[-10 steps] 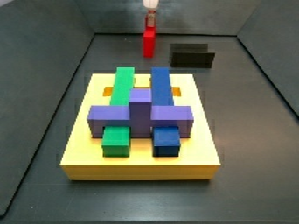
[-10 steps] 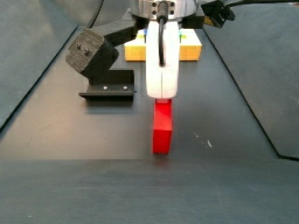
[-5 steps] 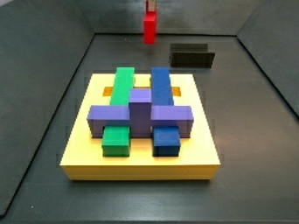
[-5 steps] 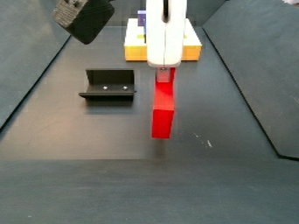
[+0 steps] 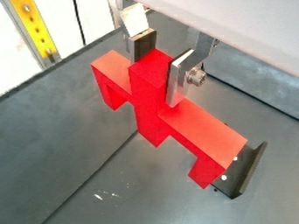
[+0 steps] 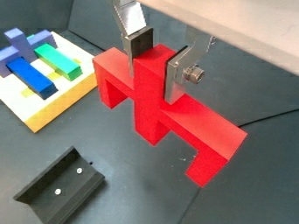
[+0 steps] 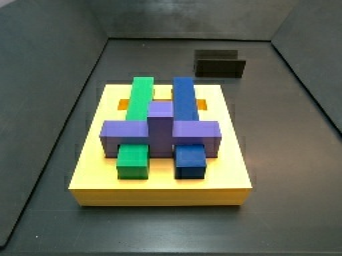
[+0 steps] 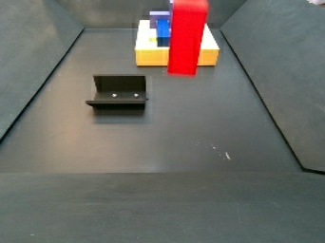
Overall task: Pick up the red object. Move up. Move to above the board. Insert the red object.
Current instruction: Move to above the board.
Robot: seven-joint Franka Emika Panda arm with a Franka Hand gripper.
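My gripper (image 5: 160, 61) is shut on the central post of the red object (image 5: 163, 109), a bright red crossbar with short legs. Both wrist views show this, with the silver fingers (image 6: 177, 72) pressed on either side of the post of the red object (image 6: 152, 109). In a side view the red object (image 8: 187, 38) hangs edge-on high above the floor, with the gripper (image 6: 158, 58) above the frame. The board (image 7: 160, 185) is a yellow slab bearing green, blue and purple blocks. It lies beyond the piece, not under it: the board (image 8: 150, 57) stands further back, and the board (image 6: 56, 109) lies off to one side.
The dark fixture (image 8: 118, 92) stands on the dark floor beside the lifted piece, seen from above as the fixture (image 6: 65, 182) and at the far end as the fixture (image 7: 221, 64). Grey walls slope up round the floor.
The gripper has risen with the red object. The piece left the floor, climbed to the top of one side view and went out of the other, as did the gripper.
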